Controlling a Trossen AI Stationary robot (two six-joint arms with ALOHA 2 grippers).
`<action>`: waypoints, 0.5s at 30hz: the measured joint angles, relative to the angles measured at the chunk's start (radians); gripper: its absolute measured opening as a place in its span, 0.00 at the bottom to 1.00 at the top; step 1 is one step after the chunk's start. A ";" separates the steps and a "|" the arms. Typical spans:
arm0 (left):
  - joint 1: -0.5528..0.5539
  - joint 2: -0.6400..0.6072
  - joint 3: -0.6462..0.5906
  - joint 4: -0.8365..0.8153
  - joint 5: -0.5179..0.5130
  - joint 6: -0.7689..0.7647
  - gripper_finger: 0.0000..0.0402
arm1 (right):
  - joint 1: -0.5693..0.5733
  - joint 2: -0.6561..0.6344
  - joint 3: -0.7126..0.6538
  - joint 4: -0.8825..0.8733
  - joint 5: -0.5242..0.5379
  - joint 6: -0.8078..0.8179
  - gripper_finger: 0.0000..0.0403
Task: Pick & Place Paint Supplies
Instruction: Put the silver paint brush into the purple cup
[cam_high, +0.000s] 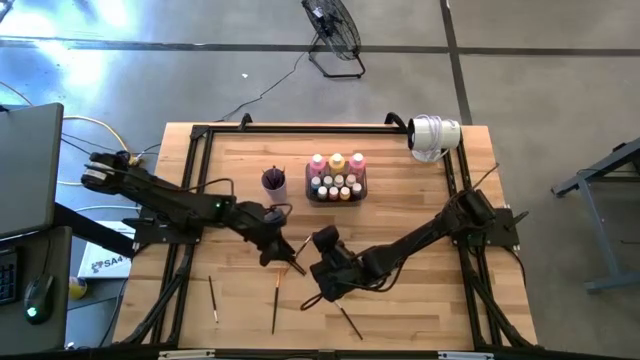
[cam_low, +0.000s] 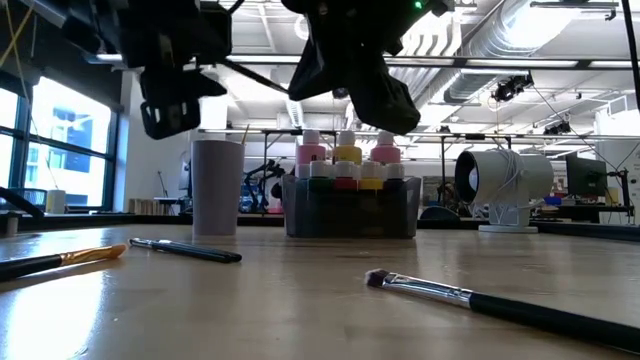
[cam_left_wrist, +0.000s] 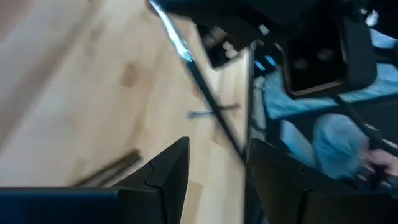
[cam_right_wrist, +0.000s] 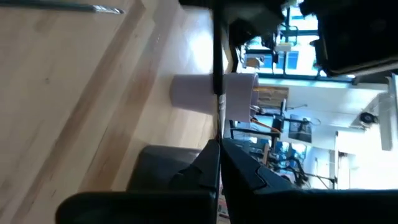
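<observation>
My right gripper is above the table's middle, shut on a thin dark paintbrush that sticks forward from its fingertips. My left gripper faces it, open, with that paintbrush running into the gap between its fingers; whether they touch it, I cannot tell. Three more brushes lie flat on the near part of the table. The pink and yellow-orange bottles and white-capped ones stand in the dark tray. My right gripper pinches the paintbrush's metal end between its two shut fingers, with the brush lying along the fingers and pointing away from them. The brush is lifted clear of the table and reaches toward my left gripper.
A purple cup stands left of the tray. A white camera unit sits at the far right corner. A black frame borders the table. The loose brushes lie near the front edge.
</observation>
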 joint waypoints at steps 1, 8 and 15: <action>0.000 0.013 0.008 0.003 0.021 -0.017 0.41 | -0.001 0.000 0.000 0.000 0.012 0.000 0.01; 0.000 0.036 0.010 -0.028 0.037 -0.054 0.41 | 0.002 -0.001 0.000 -0.007 0.008 -0.006 0.01; 0.000 0.036 0.010 -0.023 0.036 -0.055 0.41 | 0.001 -0.001 0.000 -0.011 0.012 -0.007 0.01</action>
